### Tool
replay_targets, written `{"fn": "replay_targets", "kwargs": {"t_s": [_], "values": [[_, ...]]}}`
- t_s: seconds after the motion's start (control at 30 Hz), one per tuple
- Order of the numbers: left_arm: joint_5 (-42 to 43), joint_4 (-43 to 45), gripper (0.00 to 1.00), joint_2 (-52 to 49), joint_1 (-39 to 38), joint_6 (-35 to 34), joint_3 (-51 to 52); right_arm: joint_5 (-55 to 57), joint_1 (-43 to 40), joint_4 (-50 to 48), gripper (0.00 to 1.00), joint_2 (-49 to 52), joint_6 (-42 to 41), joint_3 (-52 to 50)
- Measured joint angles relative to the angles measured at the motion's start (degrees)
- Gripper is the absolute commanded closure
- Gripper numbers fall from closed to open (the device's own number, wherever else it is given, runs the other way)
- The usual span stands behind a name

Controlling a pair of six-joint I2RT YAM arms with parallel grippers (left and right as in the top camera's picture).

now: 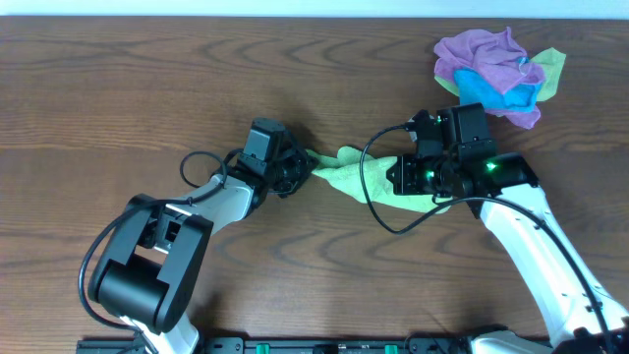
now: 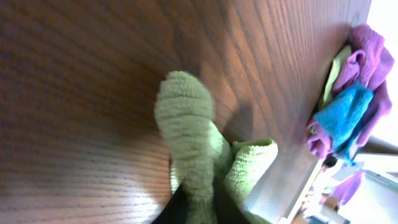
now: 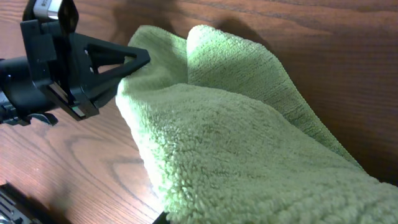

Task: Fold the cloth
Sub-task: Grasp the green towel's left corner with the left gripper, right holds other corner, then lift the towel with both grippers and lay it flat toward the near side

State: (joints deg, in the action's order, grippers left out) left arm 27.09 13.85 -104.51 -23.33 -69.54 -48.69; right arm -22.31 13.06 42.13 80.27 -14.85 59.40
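Note:
A light green terry cloth [image 1: 359,169] lies stretched between my two grippers at the middle of the wooden table. My left gripper [image 1: 303,165] is shut on its left corner, which sticks up between the dark fingers in the left wrist view [image 2: 186,130]. My right gripper [image 1: 425,187] is over the cloth's right end. The cloth [image 3: 249,149] fills the right wrist view and hides the right fingers, with only a dark tip at the lower edge. The left gripper [image 3: 134,59] shows there at the cloth's far corner.
A heap of other cloths [image 1: 496,74], purple, blue and yellow-green, lies at the back right of the table and shows in the left wrist view [image 2: 351,93]. A black cable [image 1: 378,197] loops from the right arm over the green cloth.

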Motion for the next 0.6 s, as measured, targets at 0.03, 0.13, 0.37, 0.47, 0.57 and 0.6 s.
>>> {"fn": "replay_targets", "kwargs": {"t_s": [0.03,0.13,0.37,0.47,0.57,0.6], "values": [[-0.1,0.0,0.94,0.0,0.1,0.7,0.0,0.0,0.0,0.0,0.99,0.0,0.0,0.0],[0.3,0.0,0.94,0.0,0.5,2.6,0.0,0.0,0.0,0.0,0.99,0.0,0.0,0.0],[7.7,-0.8,0.94,0.6,5.0,10.2,-2.6,-0.9,0.0,-4.5,0.99,0.0,0.0,0.0],[9.7,-4.7,0.94,2.5,7.8,12.6,-7.0,-2.1,0.0,-11.0,0.99,0.0,-0.2,-0.1],[10.3,-10.3,0.94,4.0,9.6,14.9,-13.1,-2.5,0.0,-16.3,0.99,0.0,-0.7,-0.1],[10.2,-12.1,0.94,4.2,10.1,15.8,-15.2,-2.5,0.0,-18.3,0.99,0.0,-0.9,-0.1]]}}
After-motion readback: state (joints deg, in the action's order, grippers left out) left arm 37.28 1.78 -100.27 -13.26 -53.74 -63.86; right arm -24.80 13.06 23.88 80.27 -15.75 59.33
